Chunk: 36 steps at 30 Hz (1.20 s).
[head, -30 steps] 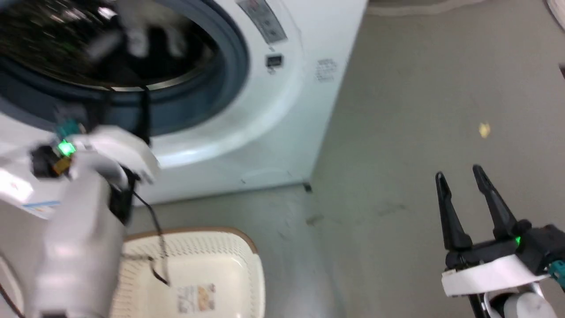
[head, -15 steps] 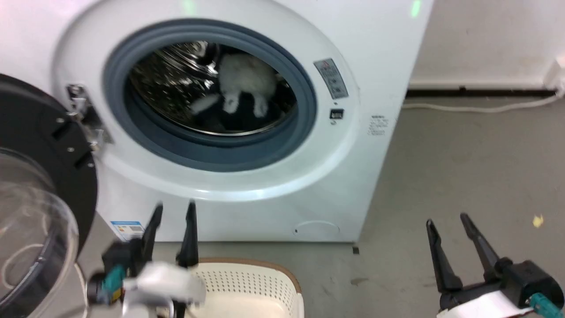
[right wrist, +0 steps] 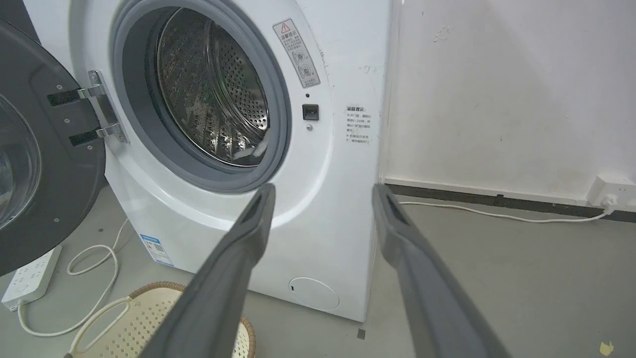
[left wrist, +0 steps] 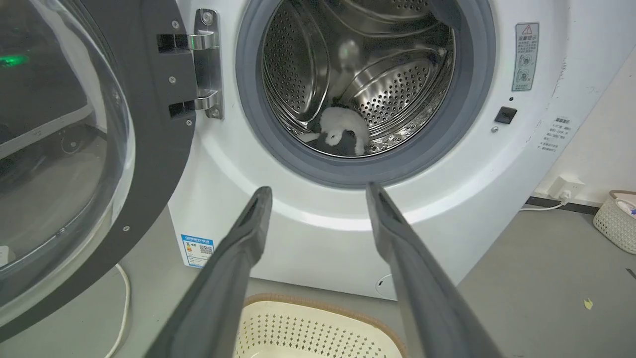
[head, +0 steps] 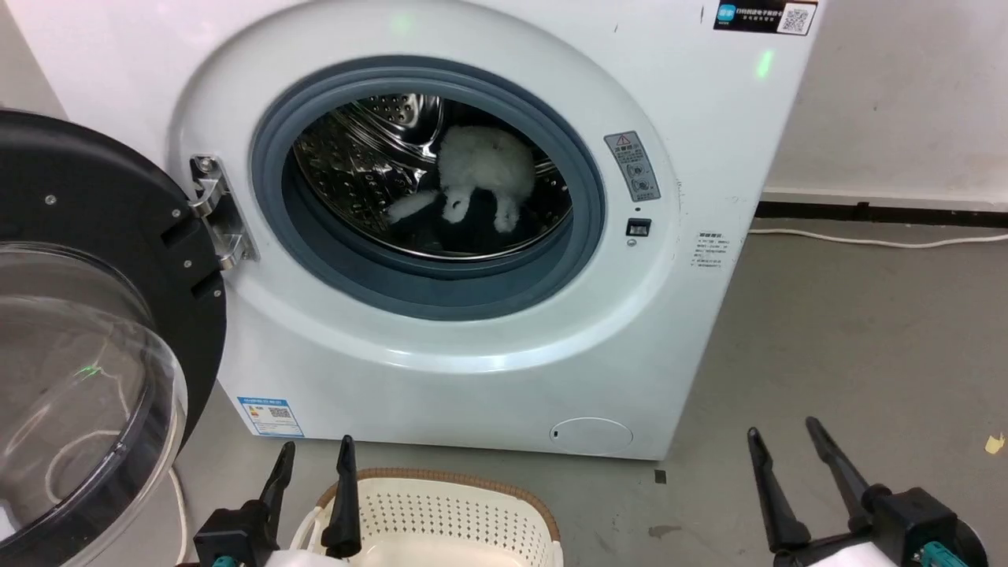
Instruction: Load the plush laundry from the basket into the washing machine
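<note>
Head view shows the washing machine on the grey floor, with its round door swung wide open to the left. The basket stands in front of the machine, at the bottom edge. The plush laundry lies inside the steel drum, low and towards the back. The left gripper is by the basket's left rim, and the right gripper is over bare floor. Both have their fingers spread apart and hold nothing.
</note>
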Motion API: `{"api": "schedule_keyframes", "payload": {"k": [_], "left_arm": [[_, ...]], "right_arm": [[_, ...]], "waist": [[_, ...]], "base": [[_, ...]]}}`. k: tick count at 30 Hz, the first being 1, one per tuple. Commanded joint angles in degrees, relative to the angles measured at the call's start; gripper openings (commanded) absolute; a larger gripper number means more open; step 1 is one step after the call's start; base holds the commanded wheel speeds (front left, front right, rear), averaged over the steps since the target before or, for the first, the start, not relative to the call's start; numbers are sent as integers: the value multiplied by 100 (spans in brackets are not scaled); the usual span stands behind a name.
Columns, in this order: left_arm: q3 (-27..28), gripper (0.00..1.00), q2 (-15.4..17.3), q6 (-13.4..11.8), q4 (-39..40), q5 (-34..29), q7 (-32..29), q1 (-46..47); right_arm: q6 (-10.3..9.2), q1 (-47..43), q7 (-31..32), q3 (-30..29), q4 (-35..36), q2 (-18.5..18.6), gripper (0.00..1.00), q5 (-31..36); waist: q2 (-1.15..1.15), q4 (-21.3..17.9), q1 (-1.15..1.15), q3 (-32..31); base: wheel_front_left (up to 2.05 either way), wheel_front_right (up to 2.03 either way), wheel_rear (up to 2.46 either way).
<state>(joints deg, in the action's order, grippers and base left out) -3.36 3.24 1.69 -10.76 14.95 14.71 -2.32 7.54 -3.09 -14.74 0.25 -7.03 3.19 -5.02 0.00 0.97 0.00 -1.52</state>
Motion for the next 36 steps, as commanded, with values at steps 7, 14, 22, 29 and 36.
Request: {"api": "schedule_keyframes", "payload": {"k": [7, 14, 22, 29, 36], "left_arm": [[12, 0, -20, 47, 27, -25, -8, 2], [29, 0, -20, 37, 76, -93, -76, 13], [49, 0, -21, 23, 143, -187, -170, 27], [67, 0, -22, 11, 202, -269, -252, 40], [85, 0, -23, -1, 260, -351, -333, 53]], "right_arm": [[0, 4, 7, 28, -49, -2, 0, 1], [0, 18, 77, 25, -14, -4, 0, 24], [-1, 38, 171, 22, 34, -5, 0, 56], [-1, 55, 253, 19, 76, -7, 0, 84], [-1, 72, 335, 16, 118, -9, 0, 112]], "waist": [[0, 7, 0, -8], [0, 3, 0, -1], [0, -4, 0, 9], [0, -10, 0, 18], [0, -16, 0, 27]], "base": [[0, 0, 0], [0, 0, 0], [0, 0, 0], [0, 0, 0], [0, 0, 0]]}}
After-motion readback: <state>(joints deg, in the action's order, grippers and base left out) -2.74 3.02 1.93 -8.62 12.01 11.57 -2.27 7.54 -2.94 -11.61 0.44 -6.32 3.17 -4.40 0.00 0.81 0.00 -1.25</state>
